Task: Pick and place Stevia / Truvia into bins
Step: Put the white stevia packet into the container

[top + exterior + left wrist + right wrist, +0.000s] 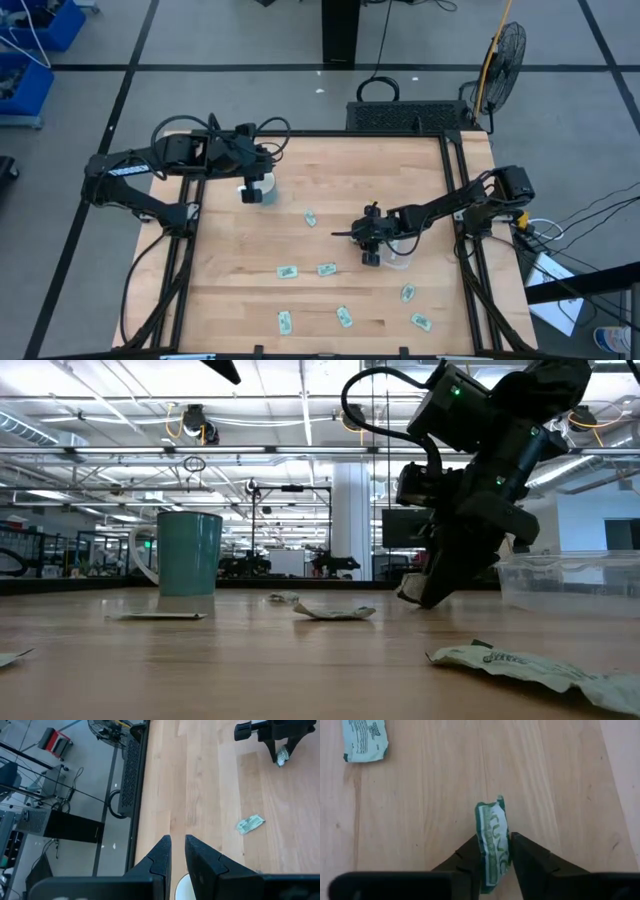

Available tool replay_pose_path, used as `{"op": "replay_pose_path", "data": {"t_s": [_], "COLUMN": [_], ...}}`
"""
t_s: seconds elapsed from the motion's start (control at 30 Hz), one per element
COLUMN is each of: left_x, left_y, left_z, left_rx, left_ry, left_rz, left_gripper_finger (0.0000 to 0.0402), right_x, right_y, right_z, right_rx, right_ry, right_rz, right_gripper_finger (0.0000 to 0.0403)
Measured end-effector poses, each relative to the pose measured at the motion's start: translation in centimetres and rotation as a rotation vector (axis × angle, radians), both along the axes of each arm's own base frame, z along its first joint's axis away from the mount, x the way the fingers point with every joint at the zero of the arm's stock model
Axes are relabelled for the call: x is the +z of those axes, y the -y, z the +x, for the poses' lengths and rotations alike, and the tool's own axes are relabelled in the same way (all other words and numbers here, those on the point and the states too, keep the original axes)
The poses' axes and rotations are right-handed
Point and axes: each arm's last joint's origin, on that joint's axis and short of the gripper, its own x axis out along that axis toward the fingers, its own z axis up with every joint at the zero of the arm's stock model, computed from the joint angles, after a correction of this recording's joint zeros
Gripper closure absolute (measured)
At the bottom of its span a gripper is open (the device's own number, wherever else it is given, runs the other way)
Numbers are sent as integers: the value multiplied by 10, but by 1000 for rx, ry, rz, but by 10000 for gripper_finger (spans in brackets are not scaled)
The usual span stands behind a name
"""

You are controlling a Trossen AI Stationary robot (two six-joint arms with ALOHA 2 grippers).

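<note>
we have the right gripper [495, 865] pinching a crumpled pale green and white sweetener packet [493, 845] near the tabletop's right edge, beside the small clear plastic tub [570, 582]. next we likely lift it over the tub and release. the left gripper [178, 857], nearly closed and empty, waits over the teal mug [256, 189].

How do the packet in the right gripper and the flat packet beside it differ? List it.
1. The gripped packet stands on edge, pinched between the right gripper fingers; the flat packet lies face-up on the table.
2. The gripped packet is creased and bent; the flat packet looks smooth.
Both are pale green-and-white with printed lettering.
</note>
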Motion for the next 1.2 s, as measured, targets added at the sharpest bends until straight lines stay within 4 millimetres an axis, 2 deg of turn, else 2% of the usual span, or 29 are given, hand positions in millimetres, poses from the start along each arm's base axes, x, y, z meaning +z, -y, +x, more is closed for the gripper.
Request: {"op": "replay_pose_path", "data": {"t_s": [0.17, 0.3, 0.4, 0.53, 0.7, 0.83, 0.9, 1.0, 1.2], "left_x": [0, 0, 0, 0, 0, 0, 0, 0, 0], "left_y": [0, 0, 0, 0, 0, 0, 0, 0, 0], "left_z": [0, 0, 0, 0, 0, 0, 0, 0, 0], "left_rx": [0, -1, -1, -1, -1, -1, -1, 12, 35], "left_ry": [0, -1, -1, -1, -2, -2, -1, 7, 21], "left_rz": [0, -1, -1, -1, -1, -1, -2, -15, -37], "left_gripper_finger": [341, 341, 341, 341, 341, 341, 341, 341, 341], "right_x": [8, 20, 27, 49, 79, 92, 94, 90, 76], "right_y": [1, 4, 6, 2, -4, -10, -13, -18, -23], "right_z": [-2, -2, -5, -12, -48, -84, -99, -110, -103], "right_rx": [-4, -53, -90, -87, -156, -268, -335, -398, -368], "right_ry": [31, 88, 106, 174, 125, 0, -89, -200, -282], "right_rz": [-8, -89, -144, -128, -57, 81, 173, 206, 154], "right_gripper_finger": [355, 390, 395, 392, 398, 395, 394, 395, 391]}}
